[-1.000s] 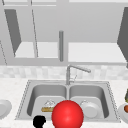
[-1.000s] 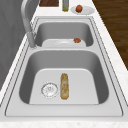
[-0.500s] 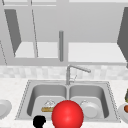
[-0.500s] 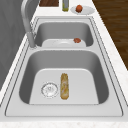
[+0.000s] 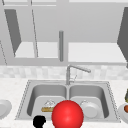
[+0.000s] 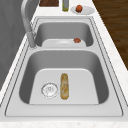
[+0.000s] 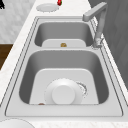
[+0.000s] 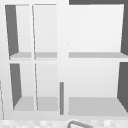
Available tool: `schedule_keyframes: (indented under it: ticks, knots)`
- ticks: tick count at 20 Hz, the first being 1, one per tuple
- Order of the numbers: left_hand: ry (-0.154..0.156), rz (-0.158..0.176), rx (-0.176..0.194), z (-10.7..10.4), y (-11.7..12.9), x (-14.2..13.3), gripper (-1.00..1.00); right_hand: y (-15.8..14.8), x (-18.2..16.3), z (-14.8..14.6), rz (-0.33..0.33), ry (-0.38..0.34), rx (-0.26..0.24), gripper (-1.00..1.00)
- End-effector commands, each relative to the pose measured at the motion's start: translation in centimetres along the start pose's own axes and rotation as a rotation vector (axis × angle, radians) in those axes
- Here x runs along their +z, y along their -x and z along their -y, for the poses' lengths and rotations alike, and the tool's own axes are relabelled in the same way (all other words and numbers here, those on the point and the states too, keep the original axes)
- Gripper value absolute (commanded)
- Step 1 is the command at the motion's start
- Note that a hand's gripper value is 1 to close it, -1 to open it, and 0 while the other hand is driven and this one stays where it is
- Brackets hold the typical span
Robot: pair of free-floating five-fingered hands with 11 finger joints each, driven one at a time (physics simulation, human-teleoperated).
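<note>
Black left hand (image 5: 39, 121) low at the front edge of the sink (image 6: 110, 80), towards its left corner; impossible to tell whether open or closed. Just to its right, red ball (image 5: 67, 115) over the front rim. Behind, brown loaf (image 6: 64, 86) flat on the left basin's floor, beside the drain (image 6: 49, 89). White plate (image 7: 63, 93) in the right basin. Farthest back, faucet (image 5: 68, 75) at the rear rim.

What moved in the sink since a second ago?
Nothing visibly moved. The black hand at the sink's front edge, the red ball, the bread roll in the left basin and the white plate in the right basin all sit as before.
</note>
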Motion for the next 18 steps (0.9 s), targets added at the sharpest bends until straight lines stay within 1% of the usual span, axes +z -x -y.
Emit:
schedule_keyframes:
  ticks: [1,5,11,16,18]
  knots:
    - [0.000,0.000,0.000,0.0,0.0,0.0,0.00,-1.7,0.9,-0.8,-0.018,-0.003,0.016,-1.00]
    - [0.000,0.000,0.000,0.0,0.0,0.0,0.00,-3.9,1.5,-1.4,-0.025,-0.009,0.040,-1.00]
    - [0.000,0.000,0.000,0.0,0.0,0.0,0.00,-7.4,1.0,-1.3,-0.038,-0.023,0.083,-1.00]
    - [0.000,0.000,0.000,0.0,0.0,0.0,0.00,-10.2,0.5,-1.2,-0.046,-0.028,0.103,-1.00]
    - [0.000,0.000,0.000,0.0,0.0,0.0,0.00,-11.1,0.4,-1.2,-0.043,-0.046,0.101,-1.00]
